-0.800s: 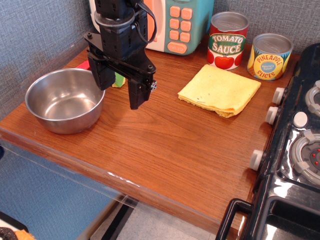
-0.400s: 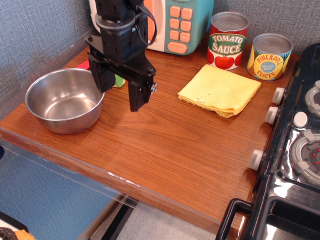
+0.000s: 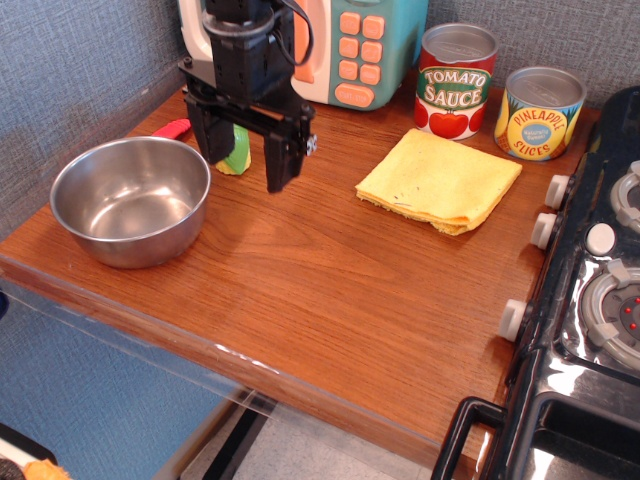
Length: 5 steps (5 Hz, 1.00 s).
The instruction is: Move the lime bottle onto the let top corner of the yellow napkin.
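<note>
The lime bottle [image 3: 238, 152] is a small green shape with a yellowish base, lying on the wooden counter behind the bowl, partly hidden by my gripper. My gripper [image 3: 247, 165] hangs open in the air in front of it, its two black fingers [image 3: 279, 160] well above the counter. The yellow napkin [image 3: 440, 180] lies folded on the counter to the right, in front of the two cans, with nothing on it.
A steel bowl [image 3: 130, 200] sits at the left. A tomato sauce can [image 3: 456, 82] and a pineapple slices can [image 3: 541, 113] stand behind the napkin. A toy microwave [image 3: 345, 45] is at the back, a red object [image 3: 172, 129] beside the bowl, a stove [image 3: 600, 260] at right.
My gripper has moved back and slightly up the image, away from the bowl's front, so more of the lime bottle now shows between the fingers. The bottle and napkin have not moved.
</note>
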Available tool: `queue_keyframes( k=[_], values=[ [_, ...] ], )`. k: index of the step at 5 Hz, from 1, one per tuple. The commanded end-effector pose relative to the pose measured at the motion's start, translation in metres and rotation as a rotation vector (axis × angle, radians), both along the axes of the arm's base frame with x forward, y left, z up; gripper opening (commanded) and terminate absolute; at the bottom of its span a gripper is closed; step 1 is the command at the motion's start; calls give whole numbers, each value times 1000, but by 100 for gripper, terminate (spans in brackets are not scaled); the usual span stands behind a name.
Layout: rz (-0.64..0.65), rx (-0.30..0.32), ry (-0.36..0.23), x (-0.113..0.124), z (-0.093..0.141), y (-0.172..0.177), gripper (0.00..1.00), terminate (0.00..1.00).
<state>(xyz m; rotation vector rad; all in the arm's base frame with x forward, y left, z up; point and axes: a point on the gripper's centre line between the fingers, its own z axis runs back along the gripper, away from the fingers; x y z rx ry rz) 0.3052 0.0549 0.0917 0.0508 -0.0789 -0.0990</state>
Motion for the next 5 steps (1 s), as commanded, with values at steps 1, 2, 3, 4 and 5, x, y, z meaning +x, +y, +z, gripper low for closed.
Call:
queue_keyframes(
  k=[1, 2, 3, 4, 5],
  values=[
    [159, 22, -107, 68, 26, 45, 100, 0],
    [217, 54, -109, 87, 21, 65, 100, 0],
    [240, 68, -89, 89, 13, 78, 100, 0],
    [248, 83, -57, 83, 4, 82, 100, 0],
    [262, 77, -24, 77, -3, 84, 100, 0]
  ],
)
